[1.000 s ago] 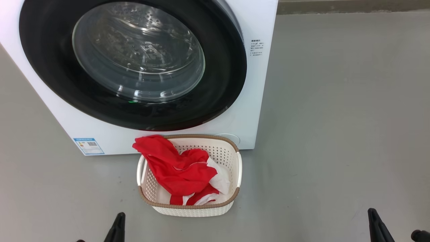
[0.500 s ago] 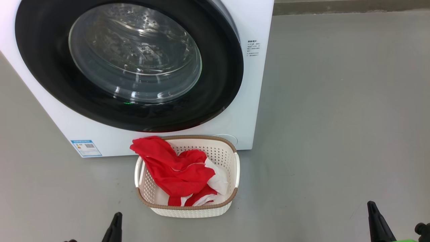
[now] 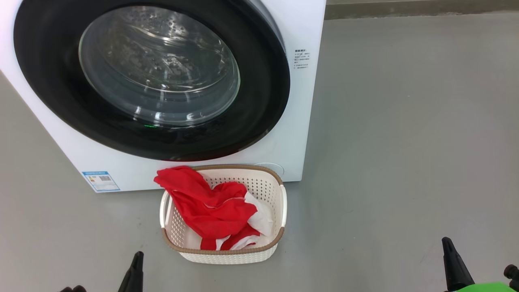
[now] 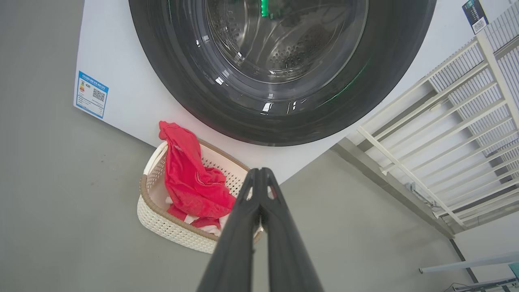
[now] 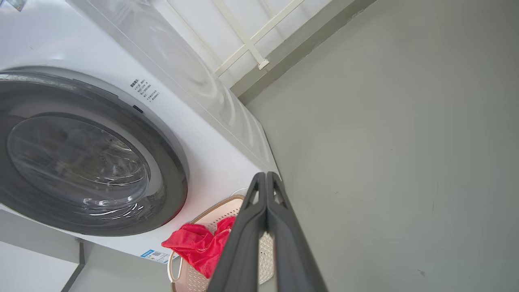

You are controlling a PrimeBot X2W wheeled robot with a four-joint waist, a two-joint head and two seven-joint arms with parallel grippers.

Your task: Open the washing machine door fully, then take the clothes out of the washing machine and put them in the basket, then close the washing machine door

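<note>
The clothes – red fabric with white panels – lie heaped in the basket, which stands on the grey floor just in front of the washing machine, with one red corner draped over the basket's far left rim. They look light and limp, and likely to snag on the perforated walls. If they needed shifting I would pinch a thick bunched fold near the middle of the heap rather than a single hem, since a thin edge could slip from narrow fingers, and the basket seems light enough to slide if the cloth were dragged. The washing machine door appears shut flush against the front. Its wide black rim is glossy and probably slippery and its glass bowl is rigid, so any push would go better on the rim. The drum behind the glass looks empty, so the task seems about finished. The left claw is fully closed, its fingers pressed together with nothing between them – it hangs above the floor short of the basket; the right claw is likewise closed and empty, well off to the basket's right
</note>
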